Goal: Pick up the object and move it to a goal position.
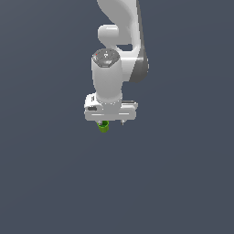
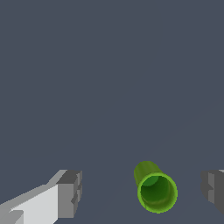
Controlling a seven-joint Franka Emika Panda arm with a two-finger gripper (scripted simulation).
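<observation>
The object (image 2: 155,189) is a small bright green hollow cylinder with its open mouth toward the wrist camera. It stands between my two grey fingertips, nearer to one pad (image 2: 213,190) than to the other pad (image 2: 70,192), with a gap on both sides. My gripper (image 2: 141,191) is open around it. In the exterior view the white arm points straight down and the object (image 1: 103,126) peeks out below the gripper (image 1: 111,122), toward the exterior view's left side of the hand. Only a little of the object is hidden there by the hand.
A plain dark grey surface (image 1: 183,183) fills both views. No other objects, containers or edges show.
</observation>
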